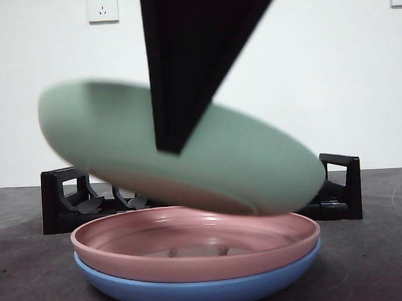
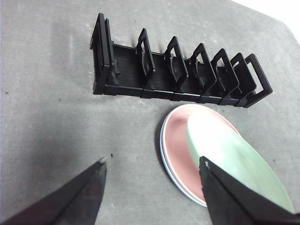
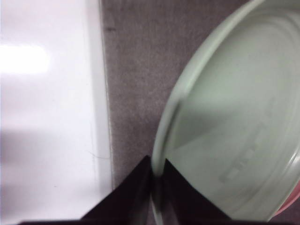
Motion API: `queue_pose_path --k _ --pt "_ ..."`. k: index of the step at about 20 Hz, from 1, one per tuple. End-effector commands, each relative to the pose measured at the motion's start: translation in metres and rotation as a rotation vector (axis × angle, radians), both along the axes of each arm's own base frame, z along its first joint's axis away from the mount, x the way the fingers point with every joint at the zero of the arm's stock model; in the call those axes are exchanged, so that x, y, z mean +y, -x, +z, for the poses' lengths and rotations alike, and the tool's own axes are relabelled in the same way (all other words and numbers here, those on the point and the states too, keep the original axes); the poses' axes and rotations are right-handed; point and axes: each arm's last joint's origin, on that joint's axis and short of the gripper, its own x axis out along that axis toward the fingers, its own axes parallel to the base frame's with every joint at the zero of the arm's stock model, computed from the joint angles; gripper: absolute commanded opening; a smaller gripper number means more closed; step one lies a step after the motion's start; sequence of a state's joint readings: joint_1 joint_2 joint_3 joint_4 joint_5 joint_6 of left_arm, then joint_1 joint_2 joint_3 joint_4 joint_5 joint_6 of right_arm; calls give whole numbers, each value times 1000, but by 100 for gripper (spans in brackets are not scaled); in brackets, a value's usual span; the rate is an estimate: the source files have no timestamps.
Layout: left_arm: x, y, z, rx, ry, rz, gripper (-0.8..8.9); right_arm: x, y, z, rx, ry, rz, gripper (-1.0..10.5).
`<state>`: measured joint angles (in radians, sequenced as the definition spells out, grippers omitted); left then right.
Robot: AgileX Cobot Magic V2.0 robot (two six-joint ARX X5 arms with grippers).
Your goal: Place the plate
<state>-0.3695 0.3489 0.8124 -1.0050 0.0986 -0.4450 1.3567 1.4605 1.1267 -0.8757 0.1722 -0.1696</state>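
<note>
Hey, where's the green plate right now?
The green plate hangs tilted in the right gripper, just above the pink plate stacked on the blue plate, before the rack.

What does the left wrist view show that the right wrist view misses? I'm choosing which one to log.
Only the left wrist view shows the black rack with its row of slots, and the open left gripper holding nothing. Only the right wrist view shows the right gripper shut on the green plate's rim. Both show the green plate tilted above the pink plate and the grey table.
</note>
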Motion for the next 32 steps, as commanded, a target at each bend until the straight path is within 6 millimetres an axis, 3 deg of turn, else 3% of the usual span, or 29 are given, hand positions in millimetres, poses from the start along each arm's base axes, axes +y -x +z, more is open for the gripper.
queue_pose_path --k 1,8,13,16,19,22,25,29,32 --pt "0 0 6 -29 0 -1 312 8 -2 -5 -9 25 40 16" --pt "-1 -2 10 -67 17 0 312 16 -17 -26 -2 99 29 16" --pt "-1 -2 10 -69 18 0 312 16 -20 -28 1 106 24 19" --pt "-1 -2 10 -69 18 0 312 16 -19 -28 24 102 23 123" --pt "-1 -2 10 -68 18 0 312 16 -18 -27 33 93 1 134" --pt "-1 -2 10 -67 17 0 312 20 -17 -12 91 37 -41 194" --pt "-1 -4 9 -58 14 0 313 16 -17 21 78 -110 -42 193" --pt "-5 -12 8 -17 -2 -1 313 -20 -38 55 -13 -265 -161 193" --pt "-9 -22 7 16 -19 -3 313 -66 -66 71 -71 -348 -334 193"
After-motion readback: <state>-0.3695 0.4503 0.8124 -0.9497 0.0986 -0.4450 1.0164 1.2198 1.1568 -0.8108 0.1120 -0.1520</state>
